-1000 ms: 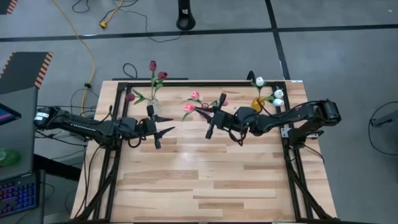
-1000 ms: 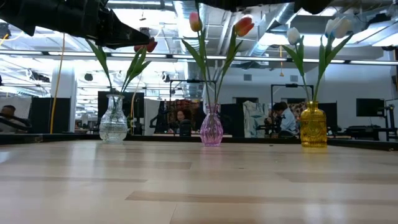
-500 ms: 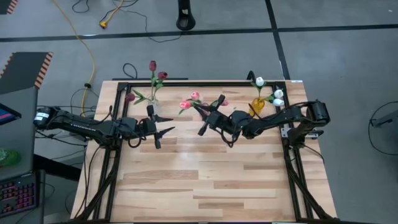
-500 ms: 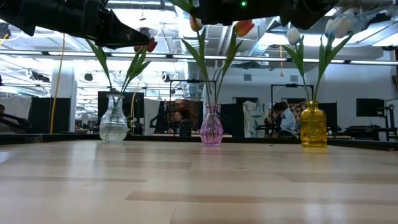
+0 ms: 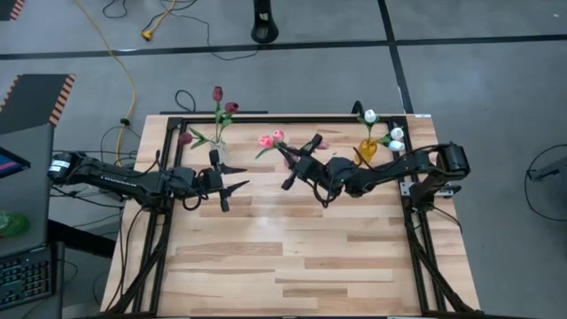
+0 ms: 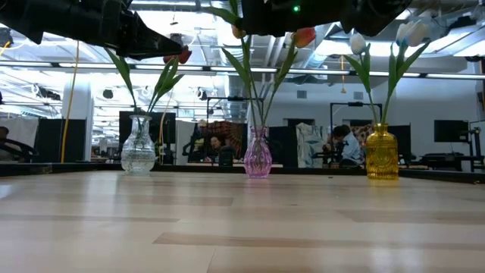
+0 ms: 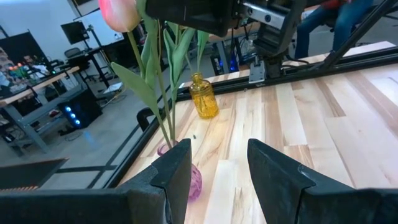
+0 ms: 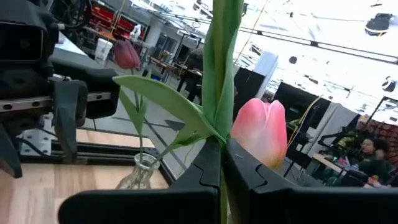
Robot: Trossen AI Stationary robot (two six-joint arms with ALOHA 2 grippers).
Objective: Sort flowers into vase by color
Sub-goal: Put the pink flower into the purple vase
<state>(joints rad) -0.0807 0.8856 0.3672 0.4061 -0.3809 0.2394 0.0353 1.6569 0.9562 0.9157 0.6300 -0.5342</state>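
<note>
Wooden table (image 5: 292, 257) is holding three vases along its far edge. Right gripper (image 8: 222, 163) is pinching a pink tulip (image 8: 259, 132) by its stem, over the pink vase (image 6: 258, 157) in the middle. Next, I think, it needs lowering in straight. Left gripper (image 7: 217, 174) is waiting, fingers apart, near the clear vase (image 6: 138, 148).

A pale wooden table (image 5: 292, 257) carries three vases along its far edge: clear glass (image 6: 138, 145), pink (image 6: 258, 154), and amber (image 6: 382, 153).

Low view: pink tulip heads (image 6: 304, 36) partly hidden behind arm.
</note>
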